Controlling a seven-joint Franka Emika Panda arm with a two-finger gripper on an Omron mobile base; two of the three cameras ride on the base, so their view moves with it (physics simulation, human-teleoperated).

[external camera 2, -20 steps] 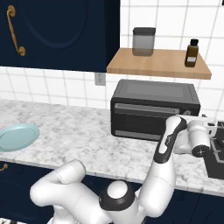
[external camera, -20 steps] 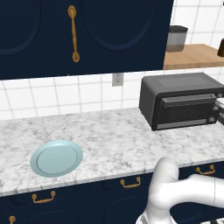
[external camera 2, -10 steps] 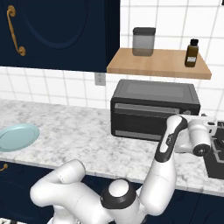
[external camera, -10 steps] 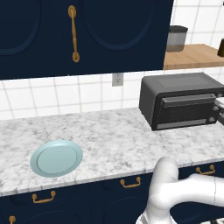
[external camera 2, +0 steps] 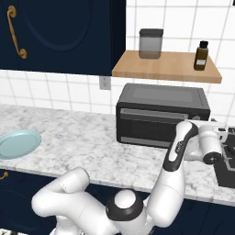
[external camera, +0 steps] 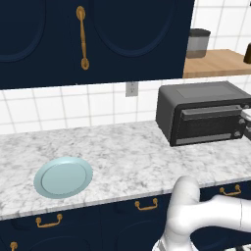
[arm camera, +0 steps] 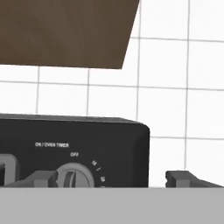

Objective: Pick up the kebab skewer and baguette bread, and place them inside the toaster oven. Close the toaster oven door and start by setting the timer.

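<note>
Marble-patterned grey-and-white counter (external camera: 122, 157) runs beneath navy wall cabinets (external camera: 98, 39) with brass handles, carrying the dark grey box-shaped toaster oven (external camera 2: 161, 114) against the white tiled wall, its glass-paned door (external camera 2: 149, 128) shut upright. A wooden shelf (external camera 2: 167, 66) above the oven holds a smoked glass jar (external camera 2: 151, 43) and a small brown bottle (external camera 2: 200, 55). A pale blue round plate (external camera: 63, 177) lies bare, well apart at the counter's left. The white arm's hand (arm camera: 111, 178), fingers spread wide and gripping nothing, hovers before the grey timer knob (arm camera: 75, 176), marked "ON / OVEN TIMER", at the oven's right end.
</note>
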